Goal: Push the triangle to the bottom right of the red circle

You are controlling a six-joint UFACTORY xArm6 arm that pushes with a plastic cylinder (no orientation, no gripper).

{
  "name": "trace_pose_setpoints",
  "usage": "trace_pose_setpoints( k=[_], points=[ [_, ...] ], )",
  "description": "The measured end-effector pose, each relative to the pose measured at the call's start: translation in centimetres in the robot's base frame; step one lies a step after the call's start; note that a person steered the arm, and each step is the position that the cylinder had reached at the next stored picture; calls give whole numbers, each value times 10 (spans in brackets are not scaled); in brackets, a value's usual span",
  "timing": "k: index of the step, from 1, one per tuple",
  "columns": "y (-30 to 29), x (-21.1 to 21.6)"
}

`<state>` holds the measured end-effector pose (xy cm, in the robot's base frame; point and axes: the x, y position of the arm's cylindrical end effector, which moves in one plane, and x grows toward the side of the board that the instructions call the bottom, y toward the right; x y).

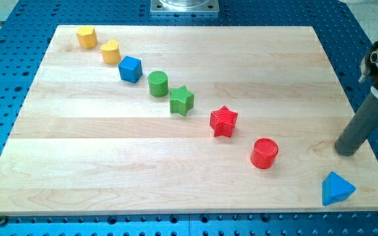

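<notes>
Far off toward the view's top left of my tip sit a yellow block (86, 37), a yellow heart (111, 51), a blue cube (130, 69), a green cylinder (158, 84), a green star (182, 100), and a red star (224, 121). The red circle (264, 153) lies to its left. My tip (348, 152) rests bare, touching nothing. The blue triangle (337, 189) sits just below it, apart, on the wooden board (77, 164).

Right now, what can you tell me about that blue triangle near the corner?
The blue triangle is a small wedge-shaped block, plastic by its look, lying flat on the wooden board near the view's bottom right corner. Nothing touches it. The red circle sits up and to its left, and my tip rests above it, apart.
</notes>
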<state>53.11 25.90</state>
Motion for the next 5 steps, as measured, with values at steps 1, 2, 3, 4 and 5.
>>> trace_pose_setpoints(
  k=[1,2,3,4,5],
  points=[
    [-27,1],
    [-44,-1],
    [-32,-1],
    [27,-5],
    [67,19]
  ],
)
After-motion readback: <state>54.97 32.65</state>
